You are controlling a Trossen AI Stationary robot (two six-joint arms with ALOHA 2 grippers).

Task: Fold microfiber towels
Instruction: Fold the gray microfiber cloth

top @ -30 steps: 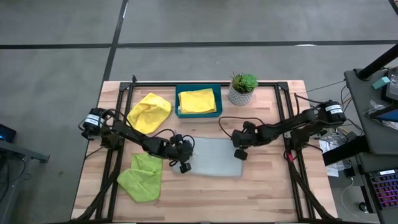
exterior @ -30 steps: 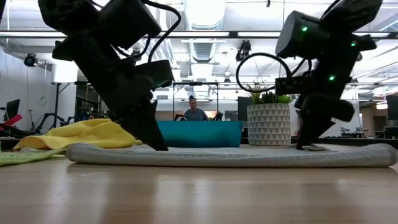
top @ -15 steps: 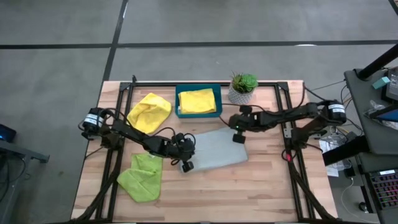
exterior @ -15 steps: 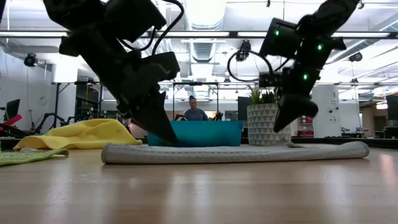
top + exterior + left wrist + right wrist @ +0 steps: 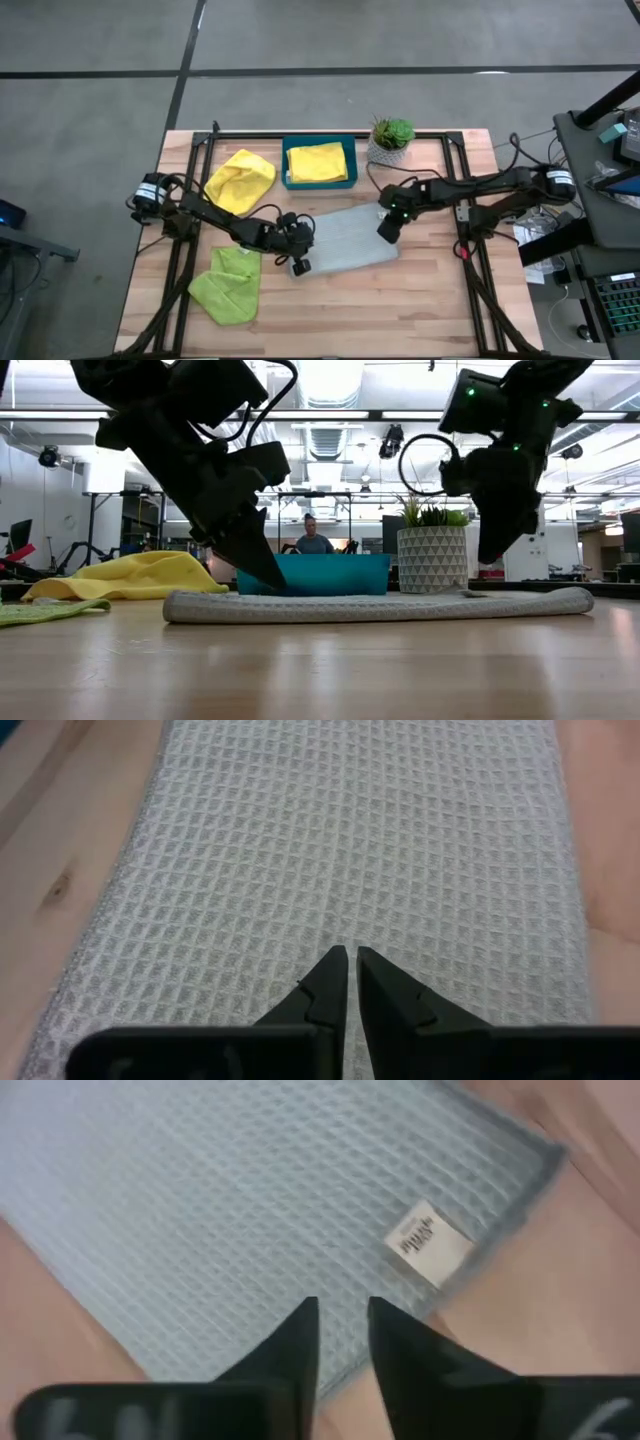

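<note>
A pale blue-grey waffle towel lies flat at the table's middle, as a strip slanting from near left to far right. My left gripper is shut, its tips down on the towel's left end. My right gripper hangs open a little above the towel's right end, clear of it in the low view. A white label sits near that end's corner. A lime green towel lies crumpled at near left and a yellow towel at far left. My left gripper presses its shut fingertips down on the towel's left end, midway across the strip. The fingers slant down from the table's left. The towel lies flat on the table under them.
A teal tray holding a folded yellow towel stands at the far middle. A potted plant stands to its right, close behind my right arm. Black frame rails run along both table sides. Bare wood lies in front of the towel.
My right gripper has swung the towel's right end toward the far edge, then risen clear of it and come back a little toward the near edge. The towel has turned about its left end, which stayed under my left gripper.
</note>
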